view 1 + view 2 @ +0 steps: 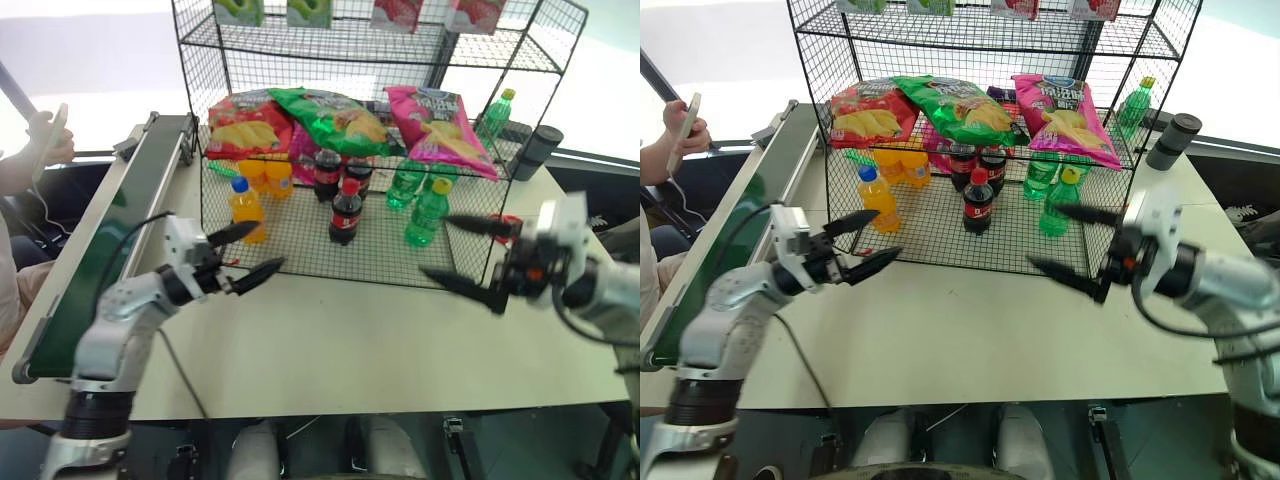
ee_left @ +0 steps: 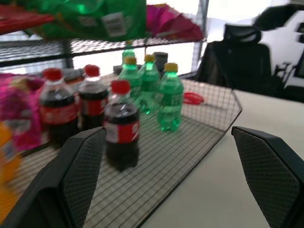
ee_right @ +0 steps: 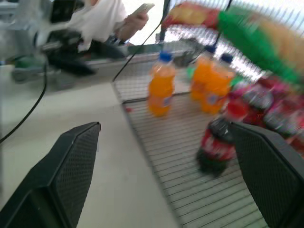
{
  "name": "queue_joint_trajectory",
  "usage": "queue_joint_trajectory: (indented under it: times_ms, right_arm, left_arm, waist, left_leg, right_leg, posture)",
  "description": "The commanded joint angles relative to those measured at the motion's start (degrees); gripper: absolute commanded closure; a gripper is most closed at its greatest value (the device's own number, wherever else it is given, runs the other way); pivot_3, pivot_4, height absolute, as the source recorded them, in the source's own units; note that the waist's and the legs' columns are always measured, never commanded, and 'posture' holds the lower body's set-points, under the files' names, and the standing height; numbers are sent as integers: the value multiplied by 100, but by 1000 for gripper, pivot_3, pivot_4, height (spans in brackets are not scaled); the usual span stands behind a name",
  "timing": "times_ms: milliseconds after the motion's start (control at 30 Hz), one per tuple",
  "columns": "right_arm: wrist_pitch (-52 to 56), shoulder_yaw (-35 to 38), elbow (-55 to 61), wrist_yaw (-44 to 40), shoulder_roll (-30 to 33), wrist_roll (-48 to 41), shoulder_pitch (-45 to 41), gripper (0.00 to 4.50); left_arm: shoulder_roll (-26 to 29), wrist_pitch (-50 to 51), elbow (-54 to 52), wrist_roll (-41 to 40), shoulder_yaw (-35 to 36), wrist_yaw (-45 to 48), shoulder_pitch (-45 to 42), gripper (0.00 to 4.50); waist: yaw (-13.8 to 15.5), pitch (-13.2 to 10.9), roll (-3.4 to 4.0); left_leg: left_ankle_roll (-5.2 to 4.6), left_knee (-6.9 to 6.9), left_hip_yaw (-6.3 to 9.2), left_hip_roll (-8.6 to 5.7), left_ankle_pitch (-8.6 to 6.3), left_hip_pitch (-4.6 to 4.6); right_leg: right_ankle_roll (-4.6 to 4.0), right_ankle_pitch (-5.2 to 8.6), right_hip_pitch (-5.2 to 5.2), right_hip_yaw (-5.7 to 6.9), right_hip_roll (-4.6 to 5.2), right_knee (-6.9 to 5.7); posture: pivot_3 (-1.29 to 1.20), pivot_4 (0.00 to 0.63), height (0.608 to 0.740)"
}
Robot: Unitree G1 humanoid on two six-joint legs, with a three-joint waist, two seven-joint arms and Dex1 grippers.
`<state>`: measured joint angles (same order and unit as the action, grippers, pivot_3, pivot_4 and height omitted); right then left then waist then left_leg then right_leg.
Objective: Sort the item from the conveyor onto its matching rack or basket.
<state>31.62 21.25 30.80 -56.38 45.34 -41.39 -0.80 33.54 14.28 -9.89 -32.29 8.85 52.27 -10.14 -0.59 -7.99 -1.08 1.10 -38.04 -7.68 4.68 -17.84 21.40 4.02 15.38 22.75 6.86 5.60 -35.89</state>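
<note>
Nearest the camera, both hands hung over the pale bench (image 1: 330, 350) with nothing in them. The left hand (image 1: 250, 252) stood with its fingers spread wide, just short of the rack's front edge; the right hand (image 1: 462, 255) was likewise spread wide and empty, beside the rack's right front corner.

Along the left edge of the bench ran the conveyor (image 1: 110, 240), its dark green belt bare where visible.

Behind the hands, the rack's (image 1: 300, 255) lowest wire tier held orange bottles (image 1: 247, 210), dark cola bottles (image 1: 345, 212) with red caps and green bottles (image 1: 427, 213), all upright.

One tier up lay three bags side by side — a red chip bag (image 1: 245, 125) at the left, a green chip bag (image 1: 335, 120) in the middle, and the pink chip bag (image 1: 440, 128) at the right end of that shelf, tilted down toward the front.

Beyond the conveyor, at the far left, a person's hand (image 1: 50, 138) held a phone.
</note>
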Motion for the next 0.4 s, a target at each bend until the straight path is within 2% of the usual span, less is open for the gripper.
queue_joint_trajectory:
  times_ms: [33,233,400]
  right_arm:
    - [-214,507,-40,-231,79,-129,362,34]
    - [-795,567,-359,-448,-29,168,804,34]
    - [-1110,405,-576,-538,37,394,772,34]
  left_arm:
    - [382,40,-28,11,511,-13,91,0]
    - [717,-63,-102,156,702,252,844,0]
    - [925,49,157,245,775,219,782,0]
  waist:
    - [-3,0,1]
    - [-1,2,0]
    - [8,1,0]
  left_leg:
    - [-2,-1,-1,-3,-1,-1]
    - [-3,2,-1,-2,-3,-2]
    - [-2,4,-2,-2,-2,1]
  right_leg:
    - [0,0,0,-2,1,0]
    - [-2,0,3,-4,-1,1]
    - [-3,1,9,-3,-2,0]
  posture:
    - [0,150,726]
    - [0,150,726]
    - [0,150,726]
